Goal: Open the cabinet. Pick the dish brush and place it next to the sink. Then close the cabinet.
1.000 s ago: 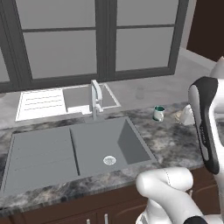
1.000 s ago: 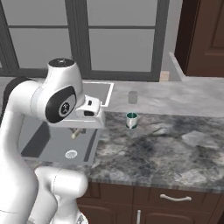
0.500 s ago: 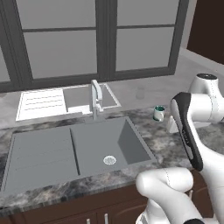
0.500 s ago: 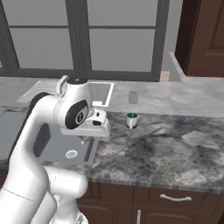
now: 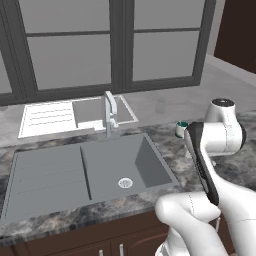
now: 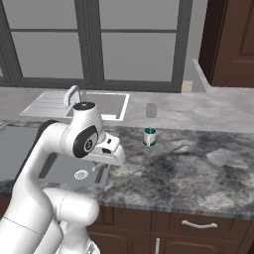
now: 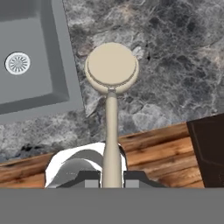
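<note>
brush (image 7: 111, 70) clamped by its handle in gripper (image 7: 111, 178), head over counter (image 7: 175, 65) by sink (image 7: 65, 83) right rim. lower straight, release once flat.

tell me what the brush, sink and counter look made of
Brush: pale beige, smooth and matte, looks like light wood or plastic; the render leaves it open. Sink: flat matte grey, probably metal or composite, with a shinier drain ring. Counter: mottled grey-black with pale veins, looks like polished granite or marble.
</note>
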Robot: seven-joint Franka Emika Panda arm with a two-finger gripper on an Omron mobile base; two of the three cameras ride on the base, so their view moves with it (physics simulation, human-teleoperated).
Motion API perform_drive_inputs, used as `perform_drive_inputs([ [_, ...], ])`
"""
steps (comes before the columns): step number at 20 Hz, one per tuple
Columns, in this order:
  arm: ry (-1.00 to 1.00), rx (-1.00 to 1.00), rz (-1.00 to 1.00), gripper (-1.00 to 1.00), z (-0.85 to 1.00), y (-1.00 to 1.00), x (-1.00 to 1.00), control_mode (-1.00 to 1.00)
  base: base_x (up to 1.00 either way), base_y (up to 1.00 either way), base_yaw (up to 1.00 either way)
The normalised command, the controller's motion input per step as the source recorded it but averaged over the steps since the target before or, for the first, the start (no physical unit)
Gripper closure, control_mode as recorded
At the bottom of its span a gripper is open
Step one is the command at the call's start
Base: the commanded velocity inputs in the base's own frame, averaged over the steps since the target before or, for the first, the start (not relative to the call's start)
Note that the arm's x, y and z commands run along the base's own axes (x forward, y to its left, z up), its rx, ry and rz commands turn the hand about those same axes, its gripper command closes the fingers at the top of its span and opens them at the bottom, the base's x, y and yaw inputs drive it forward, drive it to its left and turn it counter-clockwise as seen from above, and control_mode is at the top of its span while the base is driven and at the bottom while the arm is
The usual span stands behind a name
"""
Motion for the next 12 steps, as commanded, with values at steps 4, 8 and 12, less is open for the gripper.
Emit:
perform_drive_inputs([
  [4, -0.08, 0.00, -0.25, 1.00, -0.10, 0.00, 0.32, -1.00, 0.00, 0.00, 0.00],
  [8, -0.01, 0.00, -0.21, 1.00, -0.02, -0.04, 0.46, -1.00, 0.00, 0.00, 0.00],
  [12, 0.02, 0.00, -0.07, 1.00, 0.00, -0.08, 0.46, -1.00, 0.00, 0.00, 0.00],
])
